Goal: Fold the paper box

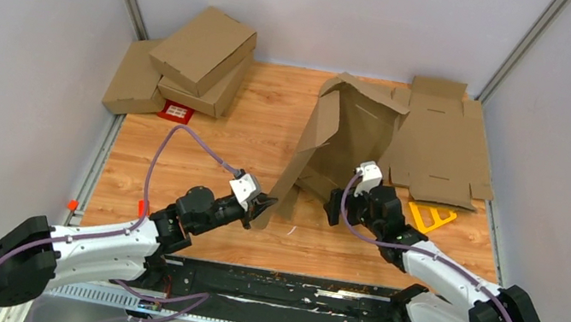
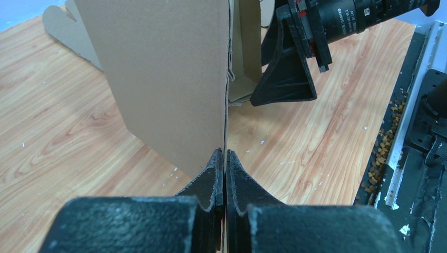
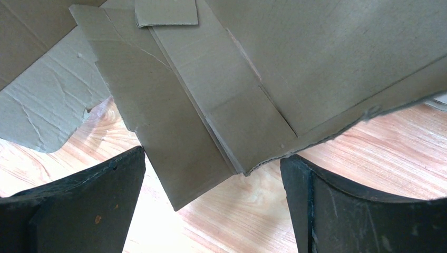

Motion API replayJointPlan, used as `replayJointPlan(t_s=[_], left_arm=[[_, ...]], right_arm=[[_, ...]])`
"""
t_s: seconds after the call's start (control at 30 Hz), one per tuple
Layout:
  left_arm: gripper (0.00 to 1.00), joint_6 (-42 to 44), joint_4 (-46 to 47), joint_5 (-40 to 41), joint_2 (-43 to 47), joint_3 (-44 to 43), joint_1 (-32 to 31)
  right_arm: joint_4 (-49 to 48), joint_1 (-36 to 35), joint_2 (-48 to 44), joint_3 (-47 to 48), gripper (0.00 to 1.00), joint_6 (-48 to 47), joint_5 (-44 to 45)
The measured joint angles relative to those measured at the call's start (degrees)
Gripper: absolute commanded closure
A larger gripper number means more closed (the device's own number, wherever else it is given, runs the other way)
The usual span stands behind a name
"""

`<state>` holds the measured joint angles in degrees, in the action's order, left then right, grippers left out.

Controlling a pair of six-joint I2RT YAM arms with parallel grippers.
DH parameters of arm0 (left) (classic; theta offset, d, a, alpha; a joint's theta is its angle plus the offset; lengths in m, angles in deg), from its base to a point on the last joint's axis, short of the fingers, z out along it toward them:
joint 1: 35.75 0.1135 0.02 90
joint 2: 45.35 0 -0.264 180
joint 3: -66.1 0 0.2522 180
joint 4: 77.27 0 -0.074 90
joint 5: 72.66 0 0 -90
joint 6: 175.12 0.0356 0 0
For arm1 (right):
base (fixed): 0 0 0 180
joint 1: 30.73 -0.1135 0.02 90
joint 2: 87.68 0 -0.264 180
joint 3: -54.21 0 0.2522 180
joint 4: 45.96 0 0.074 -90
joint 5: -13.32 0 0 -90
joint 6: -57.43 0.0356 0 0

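The paper box (image 1: 344, 136) is a brown cardboard die-cut piece, half raised and bent, standing on the wooden table at centre. My left gripper (image 1: 266, 206) is shut on the near edge of its left flap (image 2: 168, 84), the thin cardboard edge pinched between the fingers (image 2: 217, 174). My right gripper (image 1: 333, 206) is open just in front of the box's lower right part. In the right wrist view the box's panels and flaps (image 3: 221, 105) hang over the wide-open jaws and do not touch the fingers (image 3: 84, 195).
Flat cardboard blanks (image 1: 440, 147) lie at the back right. Folded mailer boxes (image 1: 195, 56) are stacked at the back left over a red card (image 1: 175, 112). A yellow tool (image 1: 432, 216) lies behind my right arm. A black rail (image 1: 288, 287) runs along the near edge.
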<state>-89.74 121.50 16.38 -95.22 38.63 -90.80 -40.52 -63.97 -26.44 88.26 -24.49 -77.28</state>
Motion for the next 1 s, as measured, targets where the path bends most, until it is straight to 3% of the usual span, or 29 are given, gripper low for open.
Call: replayJointPlan(t_s=[0.27,0.73,1.0], left_arm=[[1.0,-0.02,-0.44,0.02,0.04,0.0,0.0],[1.0,0.02,-1.46,0.39,-0.22,0.0,0.0],[1.0,0.0,-1.49,0.42,-0.68,-0.04,0.0]], right_arm=[[0.37,-0.02,1.38,0.87,0.0,-1.22,0.72],[-3.13,-0.07,8.48,4.81,0.46,-1.42,7.85],[-4.42,-0.07,13.81,6.88,0.48,0.24,13.49]])
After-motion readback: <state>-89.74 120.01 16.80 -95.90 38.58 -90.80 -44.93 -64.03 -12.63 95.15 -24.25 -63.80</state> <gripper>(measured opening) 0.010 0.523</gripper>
